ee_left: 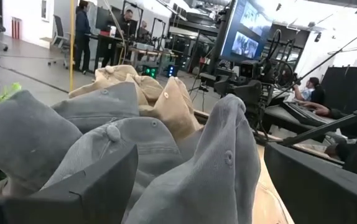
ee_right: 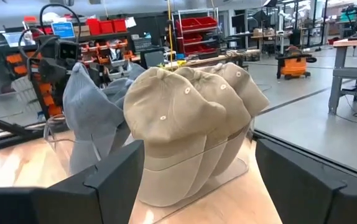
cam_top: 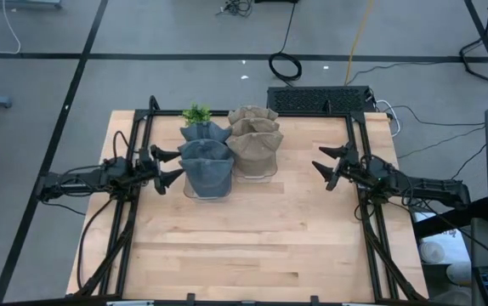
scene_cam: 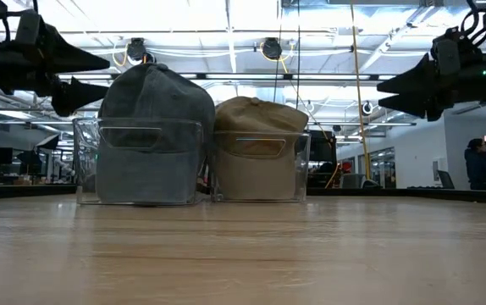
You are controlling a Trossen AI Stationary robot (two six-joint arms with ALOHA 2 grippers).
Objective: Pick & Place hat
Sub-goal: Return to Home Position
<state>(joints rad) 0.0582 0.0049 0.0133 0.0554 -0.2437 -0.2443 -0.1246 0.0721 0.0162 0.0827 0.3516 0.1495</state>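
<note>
Two rows of nested caps stand in clear holders on the wooden table. The grey hats [cam_top: 206, 161] are on the left and the tan hats [cam_top: 254, 140] on the right; they also show in the low view as grey hats [scene_cam: 154, 127] and tan hats [scene_cam: 256, 140]. My left gripper [cam_top: 178, 165] hangs open and level just left of the grey hats [ee_left: 166, 143], clear of the table. My right gripper [cam_top: 318, 158] hangs open and level to the right of the tan hats [ee_right: 185, 118], a hand's width away.
A small green plant [cam_top: 196, 113] stands behind the grey hats at the table's far edge. The clear holders [scene_cam: 137, 161] rest on the tabletop [cam_top: 252, 238], whose near half is bare wood. Black frame rails [cam_top: 121, 229] run along both sides.
</note>
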